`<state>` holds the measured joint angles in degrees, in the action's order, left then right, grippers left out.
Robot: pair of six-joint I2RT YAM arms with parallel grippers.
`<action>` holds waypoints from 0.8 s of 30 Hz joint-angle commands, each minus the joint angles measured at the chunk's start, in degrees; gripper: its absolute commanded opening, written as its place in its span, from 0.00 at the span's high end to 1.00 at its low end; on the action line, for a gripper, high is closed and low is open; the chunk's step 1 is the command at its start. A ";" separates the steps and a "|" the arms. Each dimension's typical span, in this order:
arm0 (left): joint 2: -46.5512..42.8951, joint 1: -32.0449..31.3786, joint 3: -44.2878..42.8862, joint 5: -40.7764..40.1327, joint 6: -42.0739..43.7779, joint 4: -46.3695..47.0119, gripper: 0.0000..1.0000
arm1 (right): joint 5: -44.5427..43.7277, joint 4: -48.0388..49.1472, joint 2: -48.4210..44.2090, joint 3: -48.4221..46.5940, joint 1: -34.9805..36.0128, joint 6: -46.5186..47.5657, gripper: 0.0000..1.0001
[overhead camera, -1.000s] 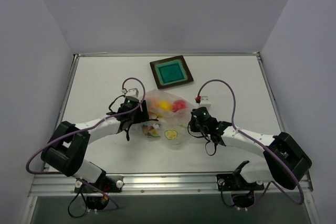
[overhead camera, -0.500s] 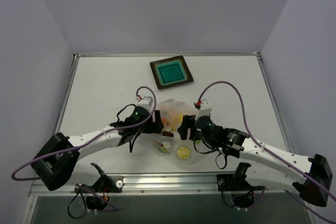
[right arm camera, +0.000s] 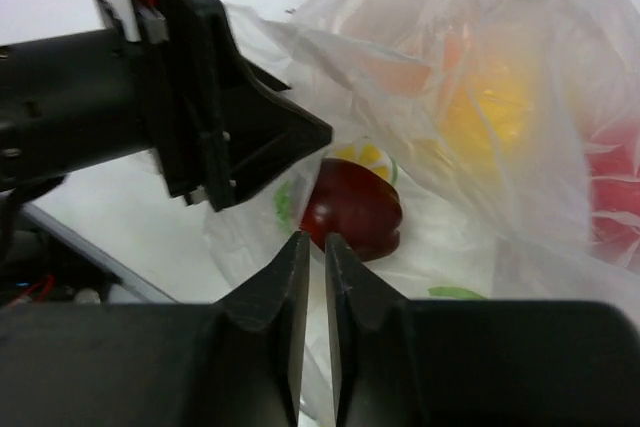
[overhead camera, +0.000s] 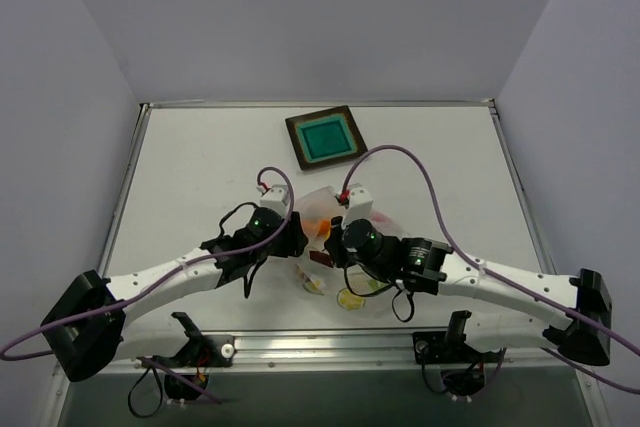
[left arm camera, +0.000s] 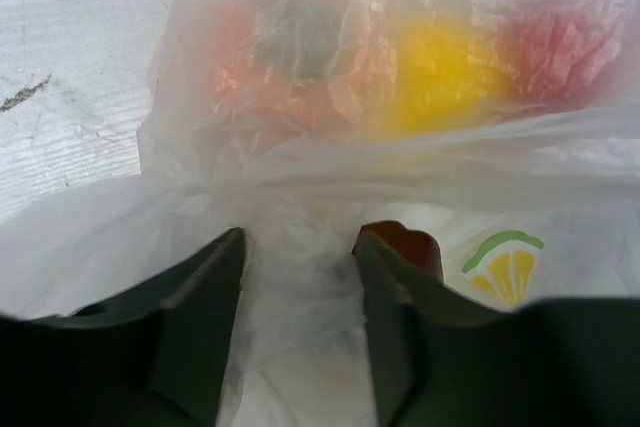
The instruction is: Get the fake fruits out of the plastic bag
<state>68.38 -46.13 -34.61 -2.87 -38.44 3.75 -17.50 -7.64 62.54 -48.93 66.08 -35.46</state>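
The plastic bag (overhead camera: 325, 202) lies bunched between my two grippers and fills the left wrist view (left arm camera: 300, 197) and right wrist view (right arm camera: 450, 7). Inside it, blurred through the film, are the yellow fruit (left arm camera: 440, 77), the red fruit (left arm camera: 570, 47) and the orange fruit (left arm camera: 290, 97). The dark maroon fruit (right arm camera: 350, 209) lies on bag film just beyond my right fingertips and beside my left gripper's right finger (left arm camera: 410, 242). My left gripper (left arm camera: 300, 242) is closing on a gathered fold of the bag. My right gripper (right arm camera: 311, 239) is nearly shut with thin film in the slit.
A square dark-rimmed teal plate (overhead camera: 325, 137) sits at the back centre of the white table (overhead camera: 190, 177). My left gripper's body (right arm camera: 230, 127) is close to my right fingers. Purple cables loop above both wrists.
Both arms have moved inward until the grippers nearly meet. The bag has gone from lying spread out to bunched between them. The maroon fruit now shows at its near side.
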 commanded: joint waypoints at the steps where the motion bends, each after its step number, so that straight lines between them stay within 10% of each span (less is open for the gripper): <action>1: -0.88 -1.07 -1.69 -1.17 -0.32 -0.94 0.60 | -5.61 2.80 4.33 -0.65 -0.16 1.71 0.94; 5: -2.63 -2.03 -0.64 -1.70 -0.15 -1.64 0.97 | -3.00 7.01 5.92 3.38 -12.68 3.90 1.00; 11: -6.49 -2.91 1.12 -2.48 -0.15 -6.03 0.97 | 7.61 9.13 4.17 3.58 -15.03 5.59 0.96; 15: -8.26 -3.53 2.79 -3.80 -1.11 -7.17 0.98 | 4.77 9.57 4.25 3.75 -3.45 2.86 0.65; 24: -5.80 -5.72 7.62 -7.14 -2.96 -4.72 0.98 | 1.33 20.38 11.10 12.28 -1.84 -1.01 0.29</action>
<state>62.00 -51.05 -27.51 -7.55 -40.03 -0.84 -13.89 8.01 71.16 -37.93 64.49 -34.85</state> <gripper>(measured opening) 0.032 0.697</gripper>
